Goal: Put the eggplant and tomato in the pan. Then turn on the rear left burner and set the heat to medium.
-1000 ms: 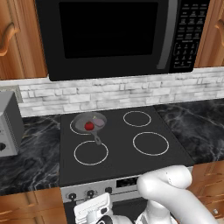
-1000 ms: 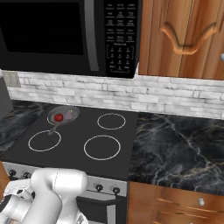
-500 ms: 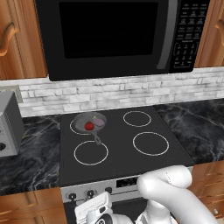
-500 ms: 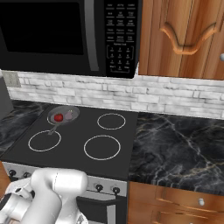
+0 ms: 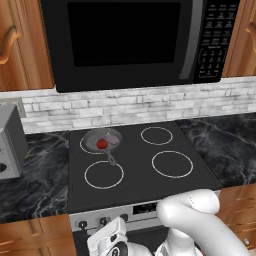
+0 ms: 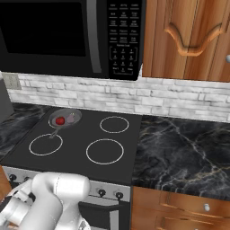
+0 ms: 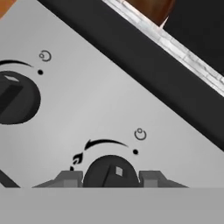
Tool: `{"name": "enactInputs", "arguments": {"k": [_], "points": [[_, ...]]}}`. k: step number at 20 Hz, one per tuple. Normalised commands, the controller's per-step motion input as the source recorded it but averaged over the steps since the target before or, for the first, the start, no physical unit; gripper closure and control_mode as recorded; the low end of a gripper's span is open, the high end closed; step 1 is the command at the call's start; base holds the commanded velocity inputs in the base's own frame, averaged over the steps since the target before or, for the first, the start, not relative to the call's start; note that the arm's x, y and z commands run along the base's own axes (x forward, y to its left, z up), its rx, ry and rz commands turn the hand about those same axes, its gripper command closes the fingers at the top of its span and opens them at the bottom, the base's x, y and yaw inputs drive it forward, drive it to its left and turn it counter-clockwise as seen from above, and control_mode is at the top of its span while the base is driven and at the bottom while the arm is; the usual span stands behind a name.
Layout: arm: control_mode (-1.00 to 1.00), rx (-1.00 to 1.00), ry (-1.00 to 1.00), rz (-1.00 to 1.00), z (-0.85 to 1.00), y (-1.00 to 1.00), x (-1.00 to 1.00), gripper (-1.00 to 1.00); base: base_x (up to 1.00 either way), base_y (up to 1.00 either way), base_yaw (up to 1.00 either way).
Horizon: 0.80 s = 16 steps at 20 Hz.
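Observation:
The dark grey pan (image 5: 95,139) (image 6: 65,115) sits on the rear left burner (image 5: 82,145) of the black cooktop, handle toward the front. Inside it lie the red tomato (image 5: 101,144) (image 6: 59,120) and the grey-purple eggplant (image 5: 114,140) (image 6: 71,118). My hand is low at the stove's front panel. In the hand view my gripper (image 7: 110,177) is shut on a black stove knob (image 7: 109,168), one dark fingertip on each side of it. A flame mark and a curved arrow are printed above that knob.
A second black knob (image 7: 15,98) is to the left on the grey control panel (image 7: 96,105). Other knobs (image 6: 102,192) line the stove front. A black microwave (image 5: 125,40) hangs over the cooktop. A grey appliance (image 5: 10,145) stands on the left counter.

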Motion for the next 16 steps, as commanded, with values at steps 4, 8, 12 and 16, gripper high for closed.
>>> {"name": "enactInputs", "arguments": {"k": [4, 8, 12, 16], "points": [[-1.00, -0.19, 0.01, 0.00, 0.00, 0.00, 0.00, 1.00, 0.00, 0.00, 0.00], [-1.00, -0.19, 0.00, 0.00, -0.04, 0.00, -0.01, 1.00, 0.00, 0.00, 0.00], [-1.00, -0.21, 0.00, -0.02, -0.10, 0.00, -0.03, 1.00, 0.00, 0.00, 0.00], [-1.00, -0.21, 0.00, -0.03, -0.08, 0.00, -0.03, 1.00, 0.00, 0.00, 0.00]]}}
